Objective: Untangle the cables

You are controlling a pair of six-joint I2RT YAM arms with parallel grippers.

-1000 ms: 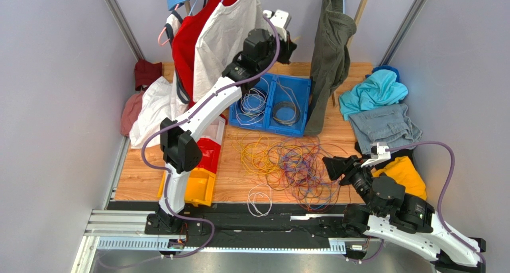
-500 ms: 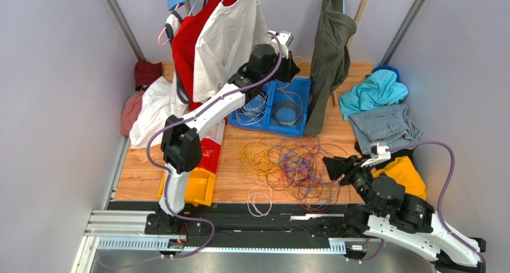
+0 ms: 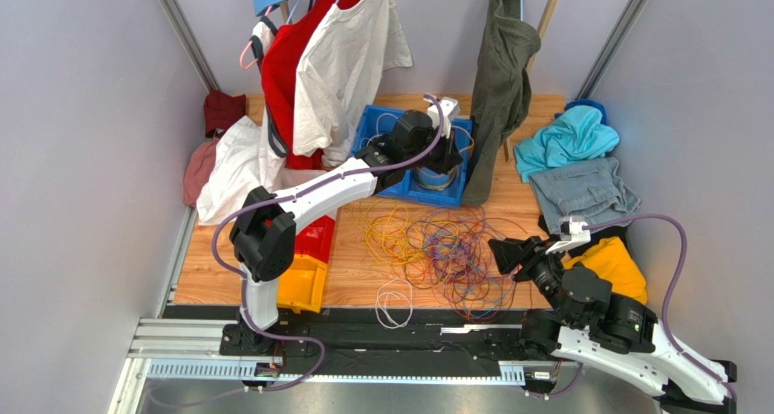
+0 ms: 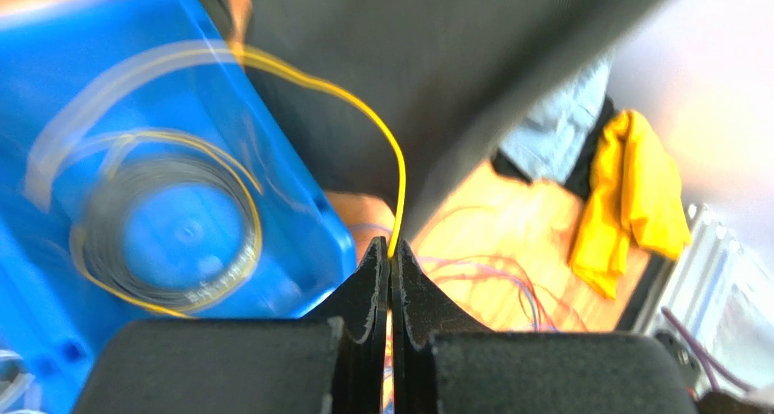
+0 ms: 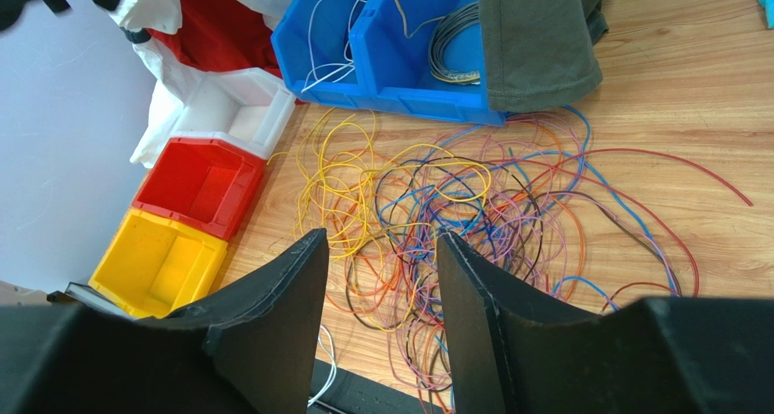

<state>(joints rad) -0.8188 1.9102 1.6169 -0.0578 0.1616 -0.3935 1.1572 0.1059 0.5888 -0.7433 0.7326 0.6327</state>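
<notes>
From the top external view, the left arm's jaws hang over the right-hand compartment of the blue plastic two-compartment bin (image 3: 368, 122). The tangle of thin yellow, orange, purple, blue and red cables (image 3: 436, 246) sprawls on the wooden surface (image 3: 209, 273), in front of and below those jaws. The right arm's jaws sit much nearer, with the tangle just ahead of their tips.

In the left wrist view, the jaws are pressed together on a single thin yellow wire (image 4: 382, 133). Its length runs straight ahead from the tips, then arcs left over the bin (image 4: 300, 215). A grey wire coil (image 4: 163, 242) lies in the compartment below and left of the jaws. The blur hides where the wire's far end lands.

The right wrist view shows the jaws spread with nothing between them. The heap (image 5: 454, 205) is ahead and below, its strands looping every way, so no single axis can be read. For the next strand, the right arm looks better placed.
</notes>
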